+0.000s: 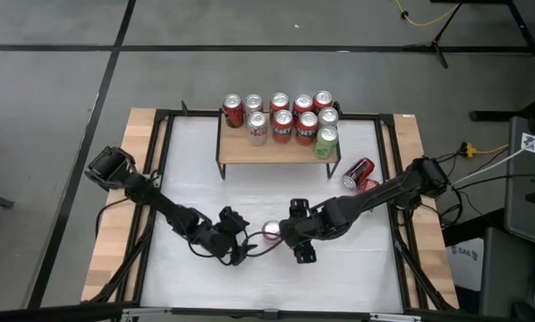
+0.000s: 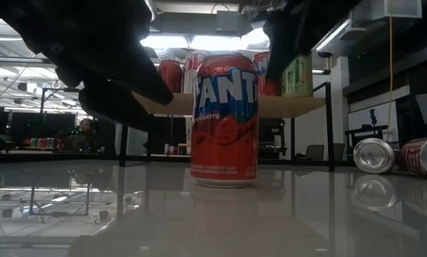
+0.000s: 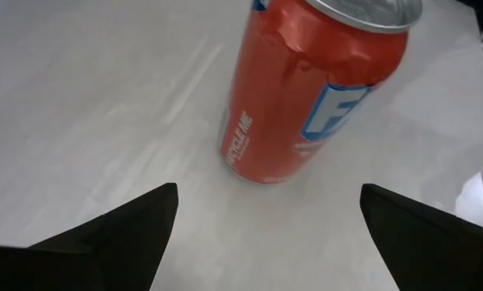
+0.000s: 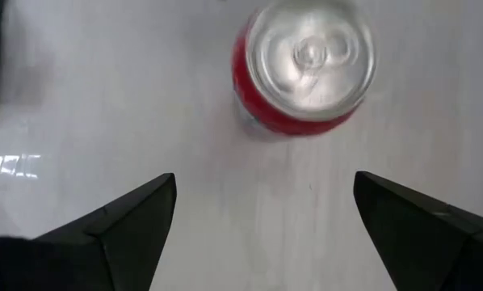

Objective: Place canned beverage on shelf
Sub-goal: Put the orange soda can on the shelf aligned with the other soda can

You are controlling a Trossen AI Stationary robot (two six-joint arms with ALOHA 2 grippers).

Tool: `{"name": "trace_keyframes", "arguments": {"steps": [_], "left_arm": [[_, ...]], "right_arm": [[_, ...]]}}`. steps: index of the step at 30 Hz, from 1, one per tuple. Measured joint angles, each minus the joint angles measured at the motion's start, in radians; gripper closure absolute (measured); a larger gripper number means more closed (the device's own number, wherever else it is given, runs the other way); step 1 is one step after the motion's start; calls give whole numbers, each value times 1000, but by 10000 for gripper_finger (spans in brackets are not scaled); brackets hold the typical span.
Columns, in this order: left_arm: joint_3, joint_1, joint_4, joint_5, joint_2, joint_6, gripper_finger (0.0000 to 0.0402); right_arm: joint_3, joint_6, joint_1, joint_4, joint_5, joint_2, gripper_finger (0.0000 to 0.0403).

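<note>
Fanta can (image 2: 224, 118), red with "FANTA" lettering, stands upright at table centre, between spread left gripper (image 1: 234, 240) at nine o'clock and spread right gripper (image 1: 299, 234) at three; shelf (image 1: 276, 148) at twelve o'clock.

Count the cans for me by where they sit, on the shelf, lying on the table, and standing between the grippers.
Cans on the shelf: 10
Cans lying on the table: 2
Red Fanta can standing between the grippers: 1
Total: 13

Shiny metal on a glossy white table

The red can (image 2: 224, 118) gleams, silver-topped; the table (image 2: 128, 214) mirrors it; the shelf (image 1: 267, 149) is pale wood.
</note>
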Motion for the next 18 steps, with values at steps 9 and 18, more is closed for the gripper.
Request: {"name": "trace_keyframes", "arguments": {"steps": [9,18], "left_arm": [[0,-2,0,-10,0,-1,17],[0,-2,0,-11,0,-2,17]], "right_arm": [[113,-62,-1,80,137,-3,33],[78,-106,0,204,140,7,33]]}}
